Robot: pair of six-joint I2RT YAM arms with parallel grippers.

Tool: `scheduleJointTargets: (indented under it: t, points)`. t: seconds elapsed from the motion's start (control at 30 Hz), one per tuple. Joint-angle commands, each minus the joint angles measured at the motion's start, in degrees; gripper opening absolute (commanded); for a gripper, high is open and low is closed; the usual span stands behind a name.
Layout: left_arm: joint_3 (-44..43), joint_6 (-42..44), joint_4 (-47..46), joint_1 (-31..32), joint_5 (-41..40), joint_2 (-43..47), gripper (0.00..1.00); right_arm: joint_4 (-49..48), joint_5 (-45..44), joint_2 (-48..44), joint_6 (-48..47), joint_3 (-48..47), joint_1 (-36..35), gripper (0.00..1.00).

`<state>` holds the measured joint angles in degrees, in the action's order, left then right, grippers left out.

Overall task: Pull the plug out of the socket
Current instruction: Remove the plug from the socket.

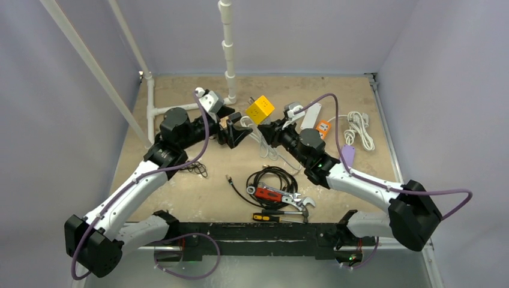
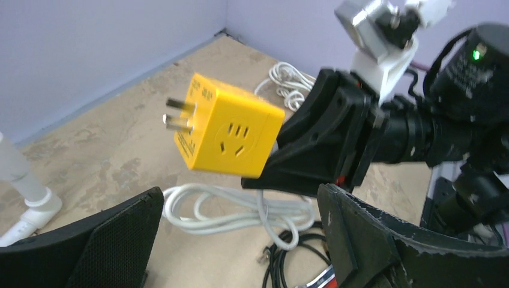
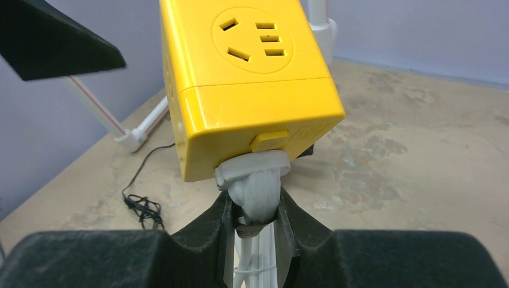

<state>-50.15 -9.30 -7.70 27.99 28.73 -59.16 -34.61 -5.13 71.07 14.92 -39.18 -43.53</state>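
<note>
Right end effector point(image 3: 255, 223), closest to the lens in the right wrist view: closed on the white plug point(image 3: 254, 183), pinching its neck where the cord leaves.

Yellow socket cube point(image 3: 249, 78): one, held clear of the table point(image 1: 198, 192) by that grip. The plug sits flush in the cube's near face.

Left end effector point(image 2: 240, 201): spread wide, holding nothing, just beside the cube and apart from it.

Progress, by judgement: the plug side is secured. The cube is not yet braced and no gap shows between plug and socket, so the pull itself remains.

Count:
- two end effectors
- one cube, two metal prongs point(image 2: 180, 114) showing
- one white plug
- two looped white cords point(image 2: 222, 210)
- one black cable coil point(image 1: 273, 179)
- one screwdriver point(image 1: 264, 217)
</note>
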Motion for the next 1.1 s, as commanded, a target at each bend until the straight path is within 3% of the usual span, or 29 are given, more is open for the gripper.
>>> scheduleJointTargets:
  t: [0.0,0.2,0.47,0.67,0.9,1.07]
  points:
    - [-6.49,2.35,0.64,4.52,-12.02,-2.35,0.99,-2.15,-6.36,-0.05,-0.49,-4.05,-0.83,0.00]
    - [-10.62,6.98,2.64,12.08,-22.62,-8.76,0.99,-3.12,-5.31,1.07,-0.15,-3.24,-1.70,0.00]
    - [-9.05,8.96,-0.46,12.60,-23.43,-10.48,0.98,-2.40,-1.62,3.36,-0.48,-3.85,-2.22,0.00]
    - [-7.54,12.43,0.43,12.62,-24.15,-10.79,0.85,-1.49,0.33,5.67,-0.80,-4.99,-2.60,0.00]
    - [-7.36,13.61,4.45,12.62,-28.13,-11.27,0.79,-1.07,-0.51,5.79,-0.94,-5.21,-2.79,0.00]
    - [-8.11,13.53,6.52,12.62,-25.66,-11.84,0.76,-0.94,-0.83,5.28,-1.02,-4.90,-2.79,0.00]
